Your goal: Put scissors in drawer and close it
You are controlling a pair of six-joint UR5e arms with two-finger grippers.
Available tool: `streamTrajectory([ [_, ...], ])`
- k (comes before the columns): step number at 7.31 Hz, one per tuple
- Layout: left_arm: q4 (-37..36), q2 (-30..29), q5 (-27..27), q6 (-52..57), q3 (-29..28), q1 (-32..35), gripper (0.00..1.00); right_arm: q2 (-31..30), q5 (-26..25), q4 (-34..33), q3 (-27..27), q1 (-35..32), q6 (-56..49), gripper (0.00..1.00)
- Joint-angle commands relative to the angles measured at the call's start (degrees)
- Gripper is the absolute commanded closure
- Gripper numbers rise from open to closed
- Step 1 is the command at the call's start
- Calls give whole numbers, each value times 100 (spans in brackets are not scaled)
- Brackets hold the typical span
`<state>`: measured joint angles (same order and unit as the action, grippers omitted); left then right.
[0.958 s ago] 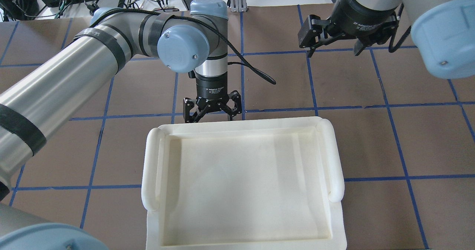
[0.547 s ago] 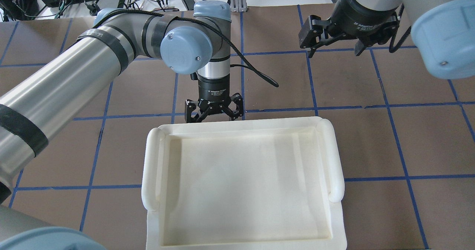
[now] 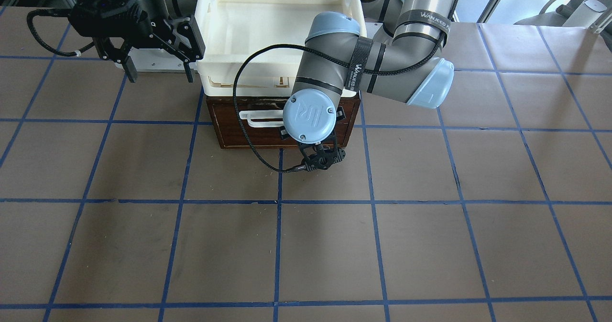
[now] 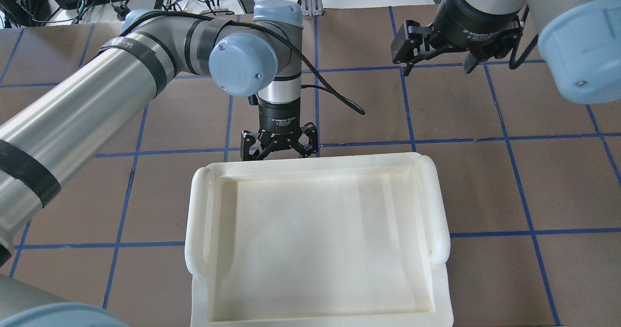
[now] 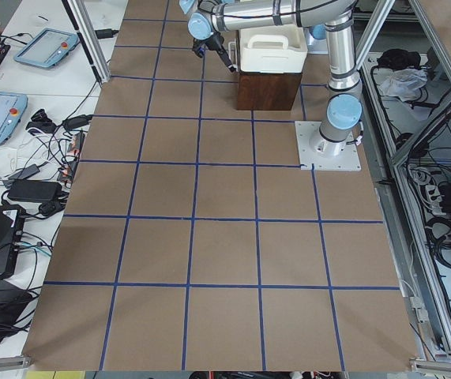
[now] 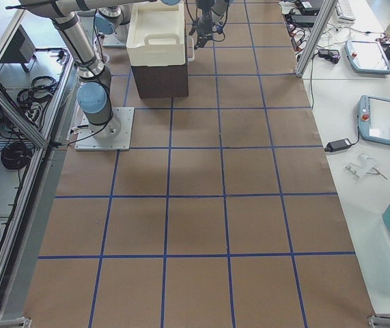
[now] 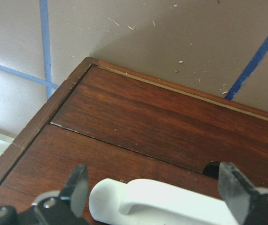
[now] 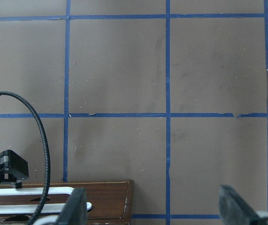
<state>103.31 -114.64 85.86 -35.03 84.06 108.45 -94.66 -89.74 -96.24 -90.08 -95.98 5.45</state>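
The scissors show in no view. The brown cabinet's drawer [image 3: 229, 133] faces away from the robot, and its white bar handle [image 3: 258, 117] shows on the front. In the left wrist view the drawer front [image 7: 171, 122] looks about flush with the frame, and I cannot tell if it is fully shut. My left gripper [image 4: 280, 148] is open right at the drawer front. Its fingers [image 7: 77, 185] stand either side of the handle [image 7: 171, 206], apart from it. My right gripper [image 4: 436, 67] is open and empty, raised off to the cabinet's side [image 3: 158, 76].
A cream-white tray [image 4: 315, 164] sits on top of the cabinet and hides it from above; it holds nothing. The left arm's black cable [image 3: 248, 135] loops in front of the drawer. The brown table has a blue tape grid.
My left gripper has shifted slightly to the right along the drawer front and its wrist has straightened a little. The right arm has not moved.
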Motion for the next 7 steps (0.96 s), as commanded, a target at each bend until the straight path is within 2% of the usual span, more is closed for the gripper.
streamTrajectory([
  [1, -65, -92, -16, 31, -65, -17, 0, 0, 0, 0, 0, 0, 0, 0],
  [3, -459, 46, -52, 232, -135, -165, 0, 0, 0, 0, 0, 0, 0, 0],
  [5, -567, 126, -17, 1135, -503, -639, 0, 0, 0, 0, 0, 0, 0, 0],
  [6, -575, 214, 36, 1226, -688, -702, 0, 0, 0, -8, 0, 0, 0, 0],
  [7, -1115, 232, -16, 1662, -785, -920, 0, 0, 0, -8, 0, 0, 0, 0],
])
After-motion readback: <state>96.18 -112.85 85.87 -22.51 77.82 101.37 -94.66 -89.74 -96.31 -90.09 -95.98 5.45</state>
